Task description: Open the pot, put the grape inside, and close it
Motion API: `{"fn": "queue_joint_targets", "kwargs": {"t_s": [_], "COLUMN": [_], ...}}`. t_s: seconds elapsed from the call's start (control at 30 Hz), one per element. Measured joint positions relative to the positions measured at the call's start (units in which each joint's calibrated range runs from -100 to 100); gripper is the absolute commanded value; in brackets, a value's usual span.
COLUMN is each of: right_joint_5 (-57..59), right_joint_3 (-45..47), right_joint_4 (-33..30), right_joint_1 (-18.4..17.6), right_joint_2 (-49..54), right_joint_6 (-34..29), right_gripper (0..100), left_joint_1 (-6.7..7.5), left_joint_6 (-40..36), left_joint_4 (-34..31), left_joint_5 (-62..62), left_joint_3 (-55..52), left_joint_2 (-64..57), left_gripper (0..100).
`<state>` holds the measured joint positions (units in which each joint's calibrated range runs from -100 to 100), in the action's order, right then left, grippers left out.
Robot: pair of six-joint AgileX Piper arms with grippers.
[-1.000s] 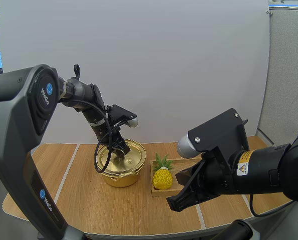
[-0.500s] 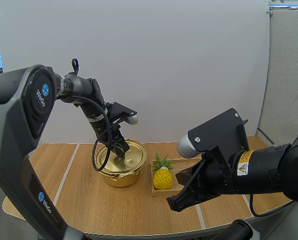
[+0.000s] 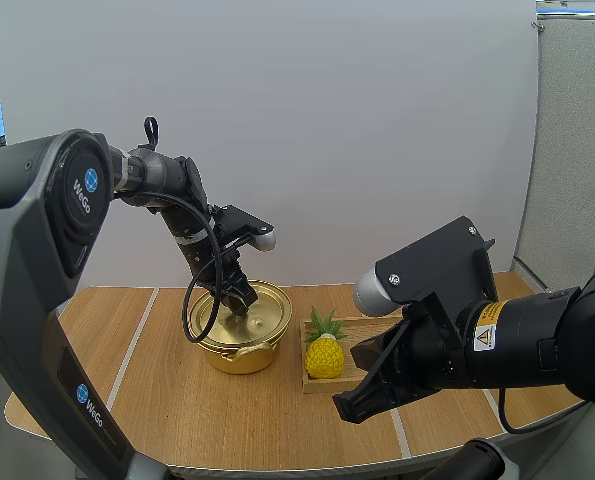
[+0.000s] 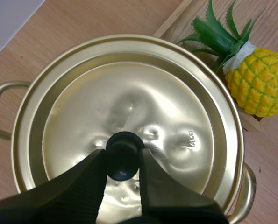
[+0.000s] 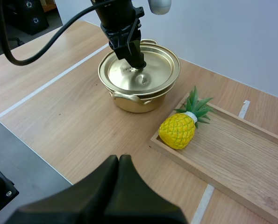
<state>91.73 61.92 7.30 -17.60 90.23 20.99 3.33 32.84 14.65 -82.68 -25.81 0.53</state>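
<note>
While lid covers pot, left gripper pinches its knob — right gripper clenched; pineapple in tray.

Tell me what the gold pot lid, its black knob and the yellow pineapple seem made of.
The gold pot lid looks thin metal: shiny, dented, glinting. Its black knob is probably plastic: smooth, dull sheen. The yellow pineapple seems moulded plastic or rubber: uniform matte scales.

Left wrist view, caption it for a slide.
Left gripper pinches the knob on the lid of the gold pot, pineapple alongside.
</note>
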Motion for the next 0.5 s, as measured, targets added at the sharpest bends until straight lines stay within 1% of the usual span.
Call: {"fn": "queue_joint_targets", "kwargs": {"t_s": [0.33,0.5], "right_joint_5": [0.0,0.0], "right_joint_3": [0.0,0.0], "right_joint_4": [0.0,0.0], "right_joint_1": [0.0,0.0], "right_joint_2": [0.0,0.0], "right_joint_6": [0.0,0.0], "right_gripper": [0,0], "left_joint_1": [0.0,0.0], "left_joint_6": [-0.1,-0.1], "left_joint_4": [-0.6,-0.7], "left_joint_5": [4.8,5.2], "left_joint_3": [-1.8,-1.8], "left_joint_2": [1.3,1.6], "left_gripper": [0,0]}}
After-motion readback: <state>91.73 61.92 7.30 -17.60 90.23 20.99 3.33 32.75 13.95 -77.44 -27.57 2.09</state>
